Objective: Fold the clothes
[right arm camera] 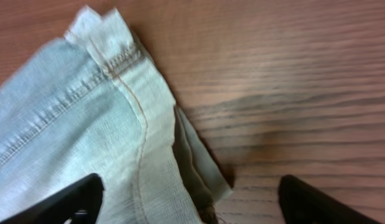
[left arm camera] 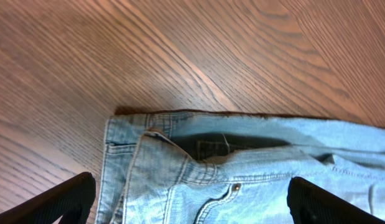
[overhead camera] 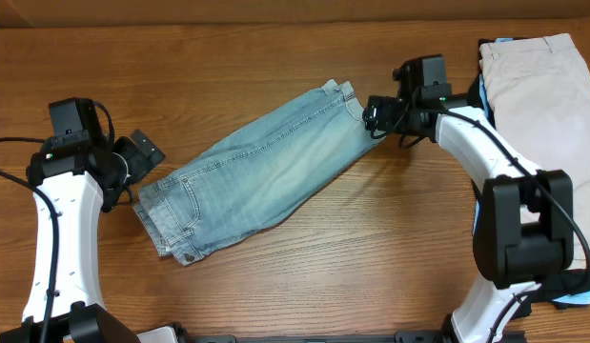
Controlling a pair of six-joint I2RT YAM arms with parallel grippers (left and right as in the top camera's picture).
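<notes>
One pair of denim shorts [overhead camera: 261, 171] lies flat on the bench [overhead camera: 275, 57] between the two sets of jaws, with the waistband end just ahead of the left jaws and the hem end just ahead of the right jaws. Both sets stand wide and hold nothing. One pair of beige shorts [overhead camera: 547, 95] lies beyond the right jaws, apart from the denim pair.

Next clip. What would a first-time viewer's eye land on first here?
The faded denim shorts, folded in half, lie diagonally across the middle of the wooden table. An open pincer sits at each end: the left pincer by the waistband, the right pincer by the hem. Beige shorts lie at the far right edge.
</notes>
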